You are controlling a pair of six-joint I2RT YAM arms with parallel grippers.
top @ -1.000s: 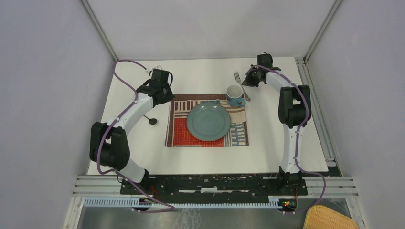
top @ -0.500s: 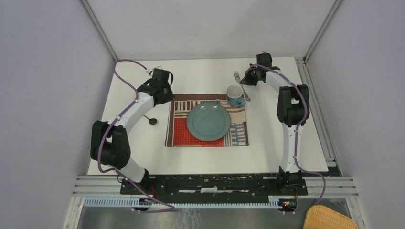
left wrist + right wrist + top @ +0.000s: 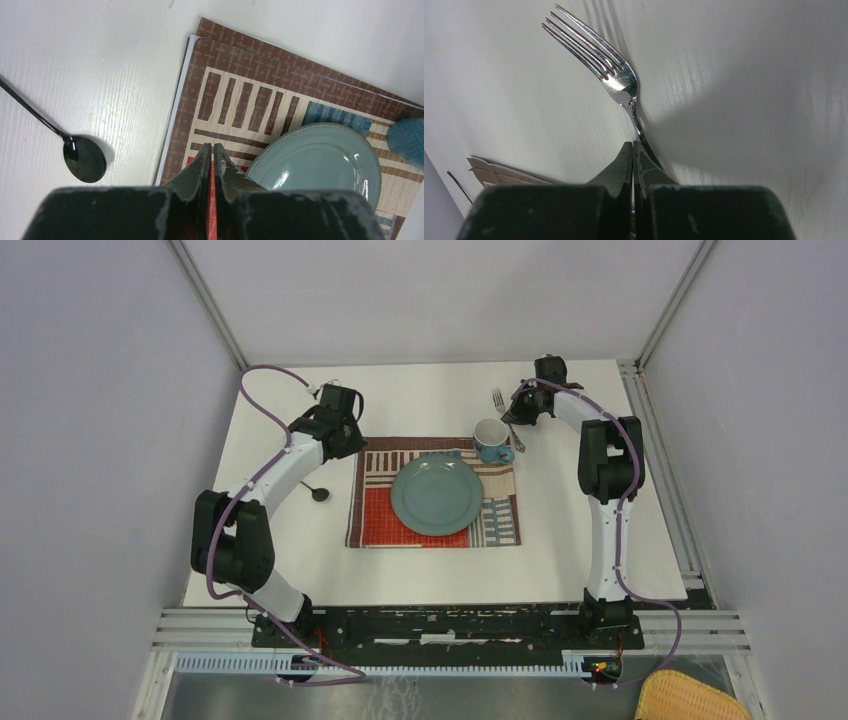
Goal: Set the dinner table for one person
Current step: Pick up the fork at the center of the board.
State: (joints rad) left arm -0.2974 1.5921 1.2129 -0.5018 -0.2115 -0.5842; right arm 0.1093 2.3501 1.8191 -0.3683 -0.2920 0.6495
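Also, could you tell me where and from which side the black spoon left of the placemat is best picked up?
The spoon lies flat on the dinner table, so I would come straight down from above and close across its thin handle, about mid-length; the rounded bowl would likely slip. The left gripper, nearest it, is shut and would have to open first.

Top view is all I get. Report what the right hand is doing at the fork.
Observer: The right hand is shut, tips together. The fork lies on the table, its handle passing beside the tips, not between them.
Operator: Now the left hand.
Observer: The left hand is shut on nothing, over the left edge of the placemat.
Operator: Locate the spoon handle.
Observer: The spoon lies on bare table left of the placemat, handle angling away from it.
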